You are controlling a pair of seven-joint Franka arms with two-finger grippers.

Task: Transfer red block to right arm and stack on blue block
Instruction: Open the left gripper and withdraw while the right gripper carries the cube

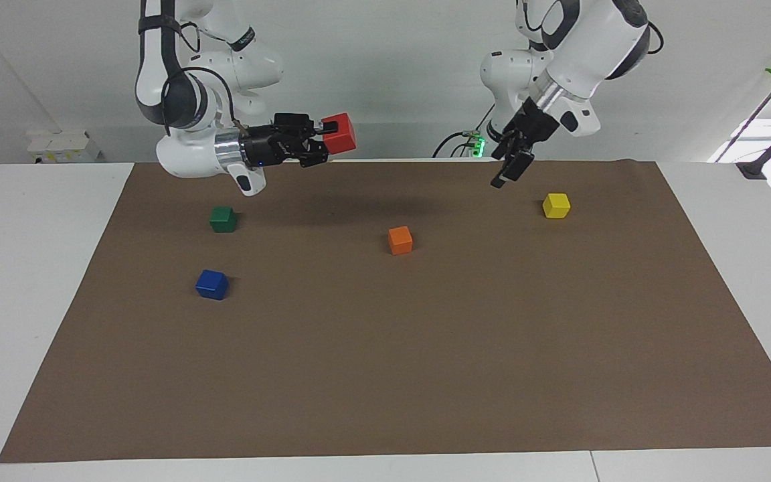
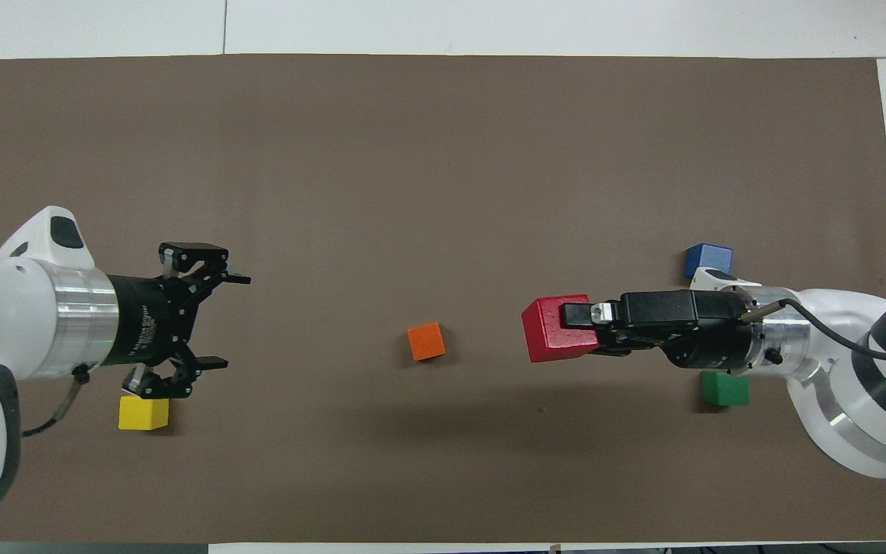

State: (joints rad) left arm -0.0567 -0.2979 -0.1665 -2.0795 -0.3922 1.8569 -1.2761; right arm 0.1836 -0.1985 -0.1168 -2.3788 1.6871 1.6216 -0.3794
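Facing view: high, across the table, looking toward the robots at 12 o'clock. Overhead view: steeply downward, arms entering from 9 and 3 o'clock. Both cover the brown mat (image 1: 385,348) (image 2: 443,154).

This is a robotics lab. Two white robot arms (image 1: 191,100) stand at a white worktop (image 1: 37,268) covered with a brown mat (image 1: 392,348). Small coloured test cubes, such as the orange cube (image 1: 400,240), lie on it. The wall is plain white, and cables (image 1: 456,140) run near one arm's base.
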